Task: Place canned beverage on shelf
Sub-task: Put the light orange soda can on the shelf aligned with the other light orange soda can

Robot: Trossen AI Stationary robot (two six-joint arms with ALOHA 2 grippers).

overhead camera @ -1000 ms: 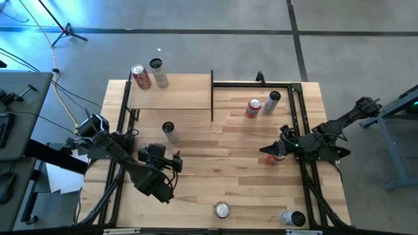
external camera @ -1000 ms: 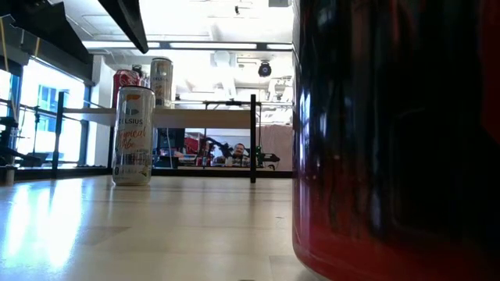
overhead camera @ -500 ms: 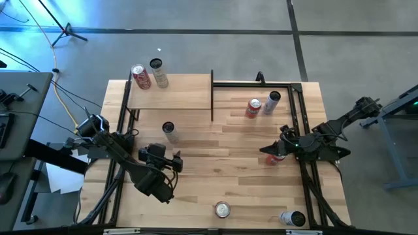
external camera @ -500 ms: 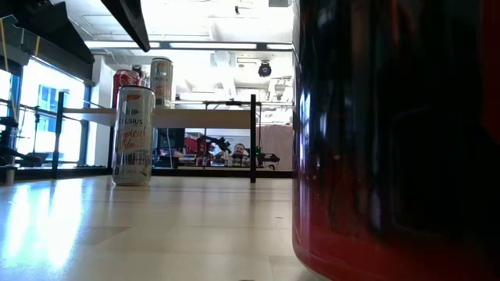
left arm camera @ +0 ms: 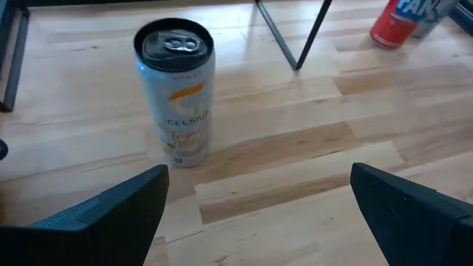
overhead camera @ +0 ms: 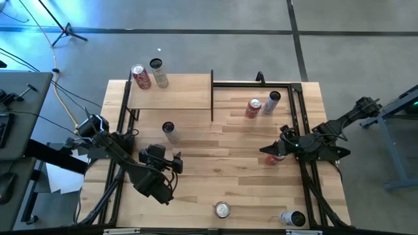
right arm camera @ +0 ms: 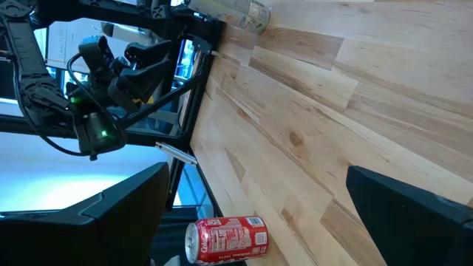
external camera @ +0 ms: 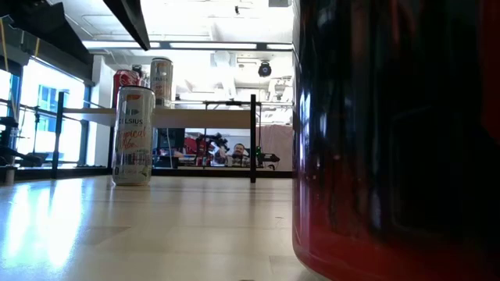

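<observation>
Pale striped planks form the tabletop (overhead camera: 222, 156), ringed by grey floor. At eleven o'clock the plain-wood shelf (overhead camera: 176, 91) carries a red can (overhead camera: 140, 76) and a silver can (overhead camera: 159, 72). A white Celsius can (overhead camera: 169, 131) stands on the planks just ahead of the left gripper (overhead camera: 175, 163), fingers spread, empty. At three o'clock the right gripper (overhead camera: 269, 151) is likewise spread, beside a red can (overhead camera: 277, 158).

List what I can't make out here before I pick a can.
Low view: a dark can against the lens hides everything behind it.
Left wrist view: the red can is cut off by the picture's edge.
High view: the tall can on the shelf, label too small to read.
</observation>
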